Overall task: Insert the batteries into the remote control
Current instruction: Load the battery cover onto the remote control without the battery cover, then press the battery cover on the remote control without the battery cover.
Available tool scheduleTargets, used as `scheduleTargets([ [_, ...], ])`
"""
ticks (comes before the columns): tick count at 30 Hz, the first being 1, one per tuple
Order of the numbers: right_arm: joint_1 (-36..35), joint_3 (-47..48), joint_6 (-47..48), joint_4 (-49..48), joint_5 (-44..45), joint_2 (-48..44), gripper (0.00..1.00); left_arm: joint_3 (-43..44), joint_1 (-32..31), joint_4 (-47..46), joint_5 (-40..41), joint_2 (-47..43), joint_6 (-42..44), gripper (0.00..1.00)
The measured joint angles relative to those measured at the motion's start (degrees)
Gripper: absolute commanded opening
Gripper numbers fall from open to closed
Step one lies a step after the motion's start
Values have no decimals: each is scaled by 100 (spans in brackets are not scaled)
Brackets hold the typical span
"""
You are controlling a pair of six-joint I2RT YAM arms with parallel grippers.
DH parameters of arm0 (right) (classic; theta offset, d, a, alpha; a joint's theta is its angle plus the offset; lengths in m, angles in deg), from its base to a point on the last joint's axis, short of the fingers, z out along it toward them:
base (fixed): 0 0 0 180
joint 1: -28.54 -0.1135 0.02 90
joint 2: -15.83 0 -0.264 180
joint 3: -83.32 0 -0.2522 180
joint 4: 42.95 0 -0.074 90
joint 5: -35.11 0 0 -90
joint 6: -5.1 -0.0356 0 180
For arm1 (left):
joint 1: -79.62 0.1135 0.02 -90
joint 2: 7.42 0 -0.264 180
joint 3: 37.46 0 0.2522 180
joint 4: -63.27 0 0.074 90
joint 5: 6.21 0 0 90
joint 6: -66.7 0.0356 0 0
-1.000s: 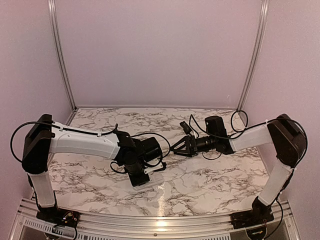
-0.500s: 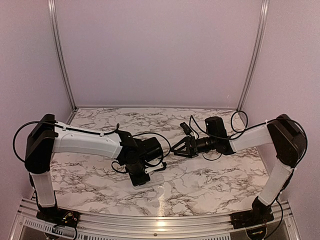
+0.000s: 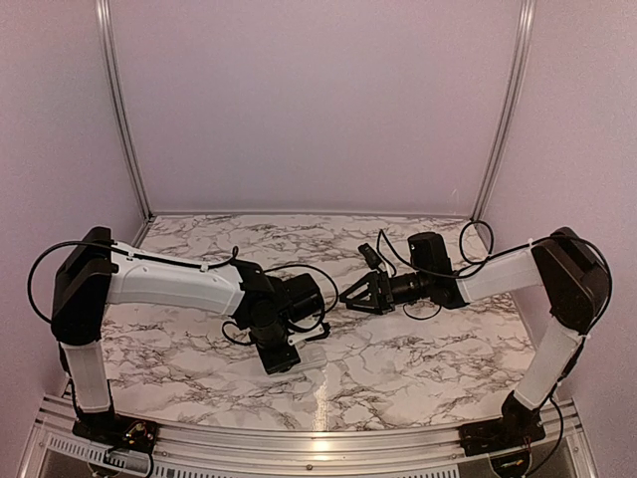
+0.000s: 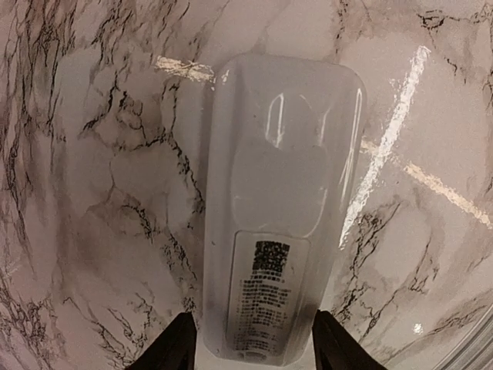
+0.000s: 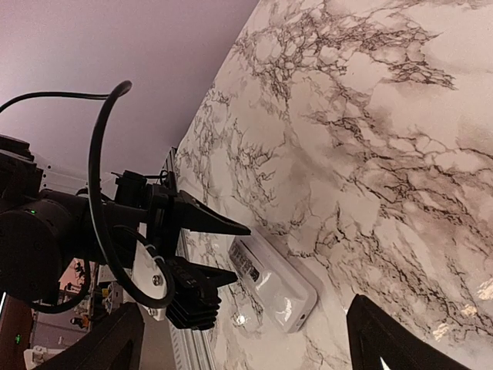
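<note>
Slight inward shift of left arm over the last second, right arm unmoved. Left fingers [image 4: 176, 351] half-spread astride remote [image 4: 277, 223] end, apparently clear of its sides, so likely just released. Remote flat on counter [image 4: 85, 193], near edge, left of centre, label side up, cover seemingly shut. Right fingers [image 5: 389, 339] wide, empty, hovering alongside. No batteries in view; cover removal probably next.

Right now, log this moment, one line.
remote control: label side up | left gripper: open, straddling its end | right gripper: open, empty | batteries: unseen
</note>
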Motion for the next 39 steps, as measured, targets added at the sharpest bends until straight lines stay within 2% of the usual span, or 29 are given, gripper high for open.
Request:
scheduleTargets([
  [4, 0, 0, -2, 0, 0, 0, 90, -2, 11, 0, 7, -256, -55, 62],
  [12, 0, 0, 2, 2, 0, 0, 90, -160, 376, -146, -160, -931, -188, 56],
  [17, 0, 0, 9, 9, 2, 0, 90, -391, 573, -243, -181, -885, -254, 56],
  [30, 0, 0, 9, 46, 2, 0, 91, -420, 579, -400, -372, -717, -271, 54],
  [39, 0, 0, 9, 57, 4, 0, 92, -575, 557, -560, -376, -393, -275, 50],
])
